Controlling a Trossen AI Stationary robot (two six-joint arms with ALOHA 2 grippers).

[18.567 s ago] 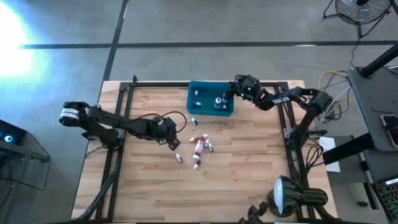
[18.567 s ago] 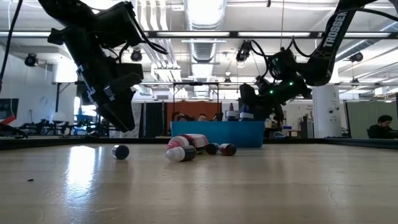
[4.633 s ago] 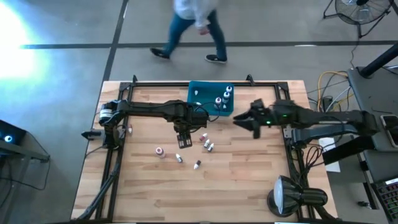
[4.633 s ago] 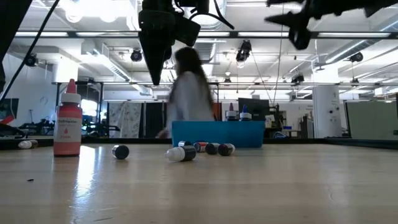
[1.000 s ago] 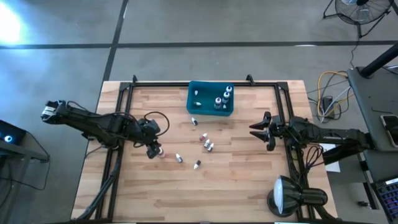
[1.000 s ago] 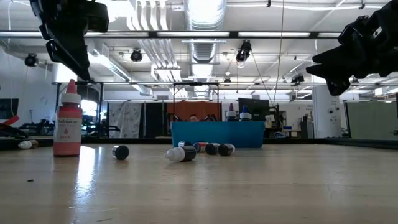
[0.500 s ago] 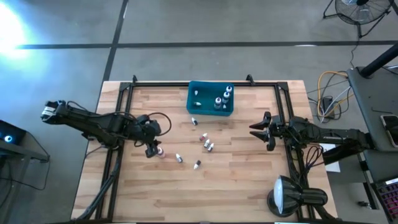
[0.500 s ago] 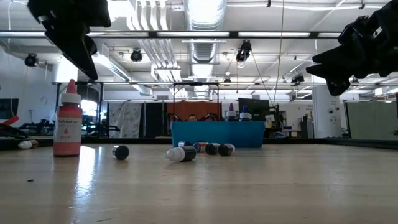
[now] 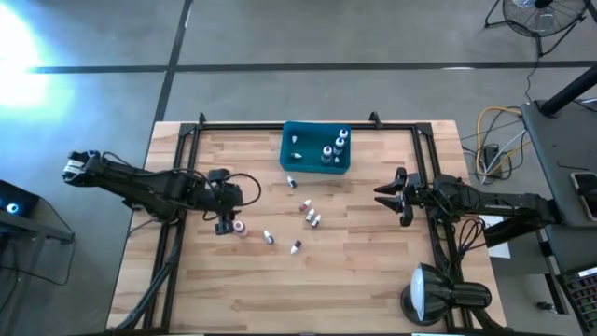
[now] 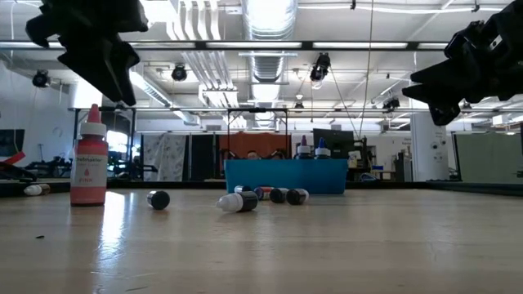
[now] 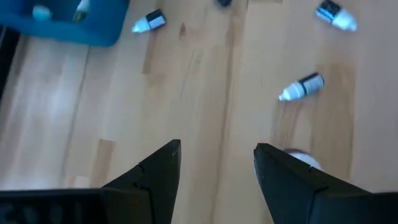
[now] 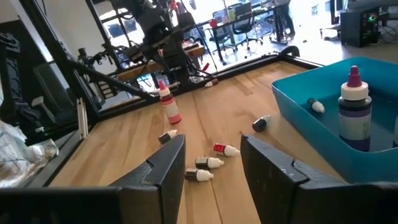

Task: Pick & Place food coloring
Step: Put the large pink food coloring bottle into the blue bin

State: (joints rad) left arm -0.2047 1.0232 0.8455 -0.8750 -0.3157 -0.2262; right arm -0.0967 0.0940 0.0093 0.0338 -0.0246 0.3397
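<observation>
Since a second ago, the left gripper (image 9: 224, 227) has edged slightly away from the upright red bottle (image 9: 240, 227), which has not moved; the right arm has stayed put. That red bottle stands on the wooden table (image 9: 354, 280) just beside the left gripper, apart from it, its white cap up. The other loose food coloring bottles (image 9: 310, 217) lie on their sides near the table's middle, between the two arms, and one more (image 9: 291, 181) lies just in front of the teal bin (image 9: 315, 147). A few bottles (image 9: 333, 149) are inside the bin, some upright. The left gripper hovers with its fingers (image 11: 155, 177) spread apart and nothing between them. The right gripper (image 9: 390, 194) waits near the table's right edge, fingers (image 12: 163, 163) parted and empty.
</observation>
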